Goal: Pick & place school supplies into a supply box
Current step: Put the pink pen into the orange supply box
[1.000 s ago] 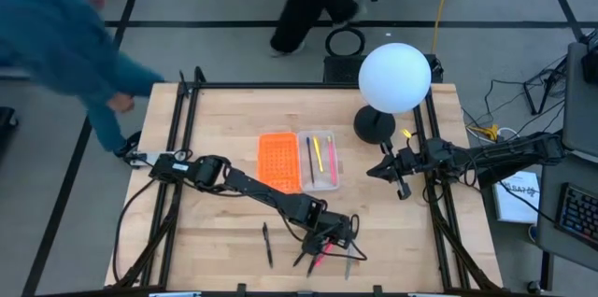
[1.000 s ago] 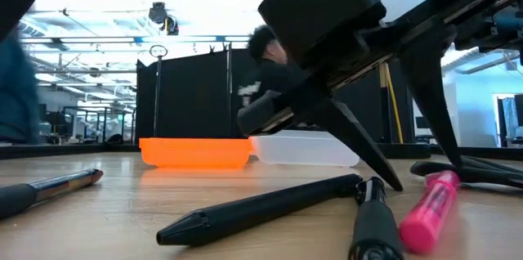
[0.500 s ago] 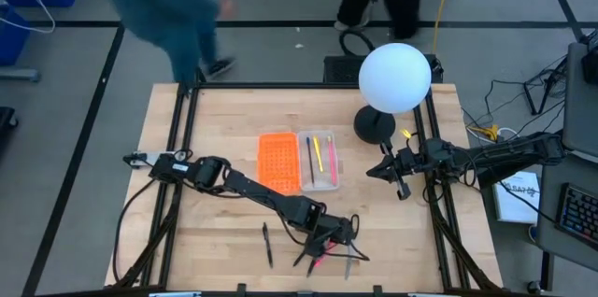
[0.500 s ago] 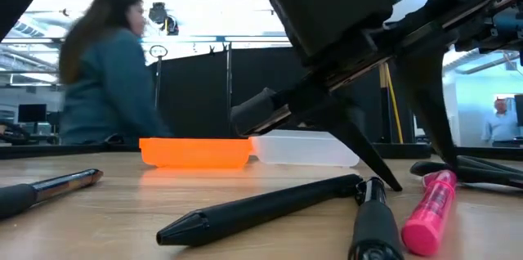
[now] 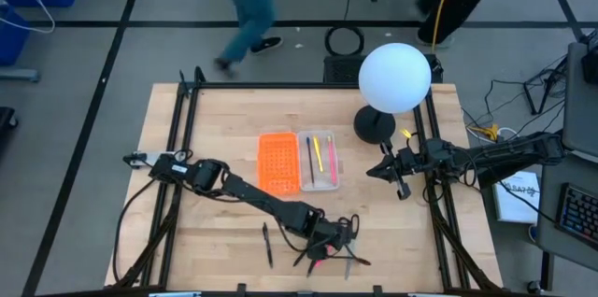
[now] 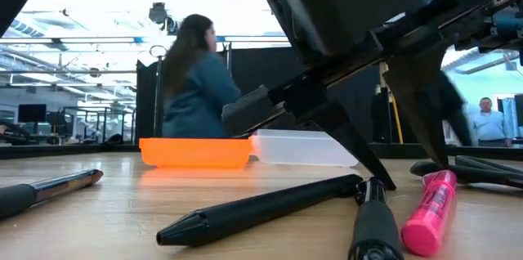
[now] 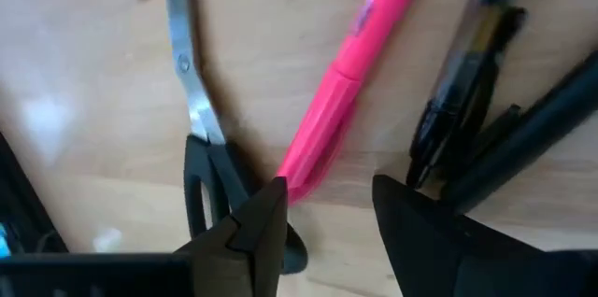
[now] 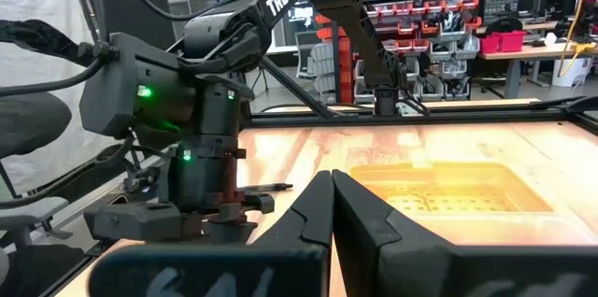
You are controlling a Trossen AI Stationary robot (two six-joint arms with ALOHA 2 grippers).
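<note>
While my left gripper (image 5: 329,244) hangs low over the near-edge cluster, its fingers (image 7: 264,211) stand apart astride the pink marker (image 7: 329,115), between the scissors (image 7: 192,110) and black pens (image 7: 467,82); mid-table, the supply box (image 5: 297,161); far right, my right gripper (image 5: 400,177), fingers together.

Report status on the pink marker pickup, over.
Left gripper open, straddling pink marker. Right gripper shut, waiting beside lamp. Scissors and black pens crowd the marker.
</note>
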